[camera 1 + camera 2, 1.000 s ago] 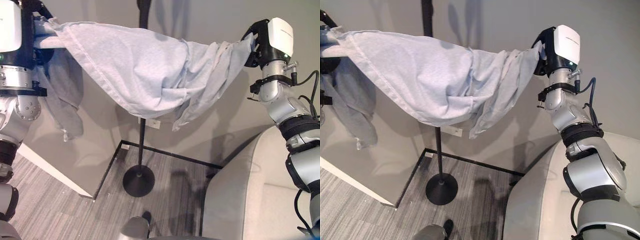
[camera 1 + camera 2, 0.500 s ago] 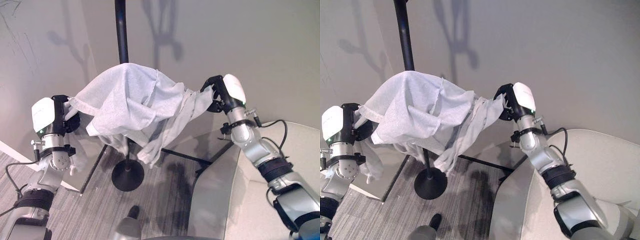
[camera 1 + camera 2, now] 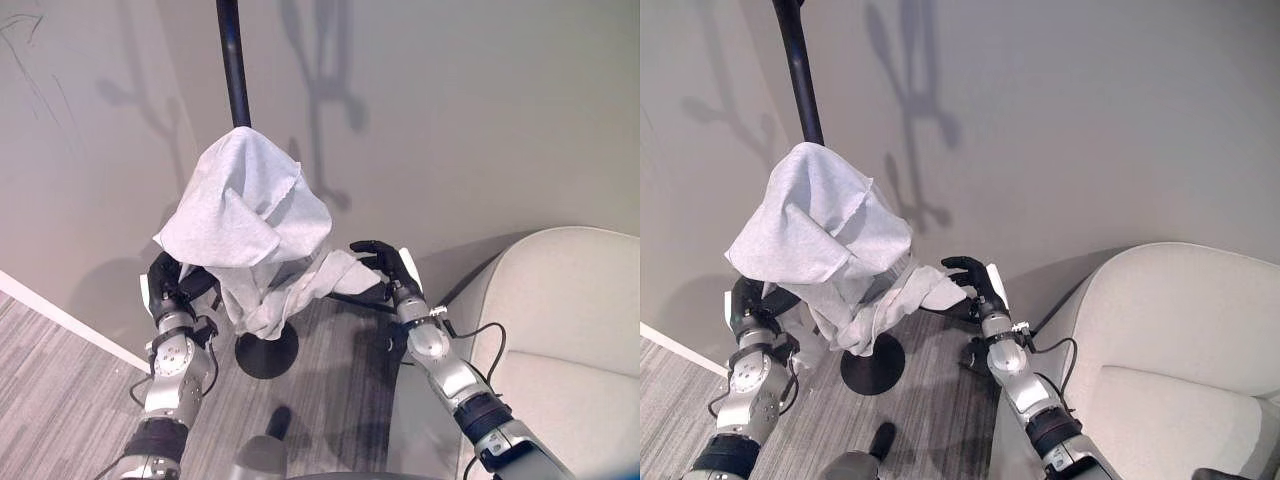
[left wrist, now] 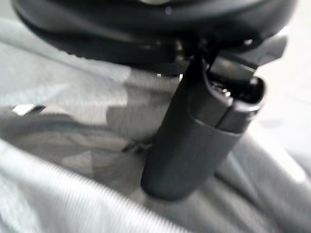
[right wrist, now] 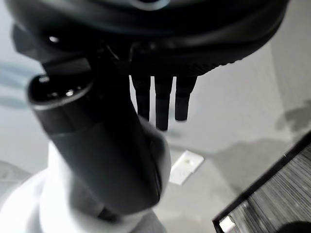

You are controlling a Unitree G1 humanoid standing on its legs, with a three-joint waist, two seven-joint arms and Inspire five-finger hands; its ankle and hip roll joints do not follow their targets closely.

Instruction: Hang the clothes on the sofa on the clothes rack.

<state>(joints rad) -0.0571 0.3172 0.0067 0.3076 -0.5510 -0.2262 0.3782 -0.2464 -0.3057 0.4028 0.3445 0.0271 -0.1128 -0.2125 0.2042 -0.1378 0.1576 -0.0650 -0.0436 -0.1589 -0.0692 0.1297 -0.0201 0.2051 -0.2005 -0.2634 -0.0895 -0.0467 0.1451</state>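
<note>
A light grey garment [image 3: 245, 215] hangs bunched over the black pole of the clothes rack [image 3: 232, 60], with a sleeve end trailing toward the lower right. My left hand [image 3: 163, 283] sits low at the garment's lower left edge, and in its wrist view its thumb [image 4: 194, 141] lies against grey cloth [image 4: 58, 121]. My right hand [image 3: 385, 262] is open beside the sleeve end, its fingers [image 5: 163, 104] straight and gripping nothing.
The rack's round black base [image 3: 266, 352] stands on grey striped carpet close to the wall. A cream sofa [image 3: 560, 330] fills the lower right. A white wall outlet [image 5: 185, 166] is low on the wall.
Both arms have come down from a raised, spread position. The garment, stretched between the hands before, now hangs bunched on the rack pole. My right hand has let go of the sleeve.
</note>
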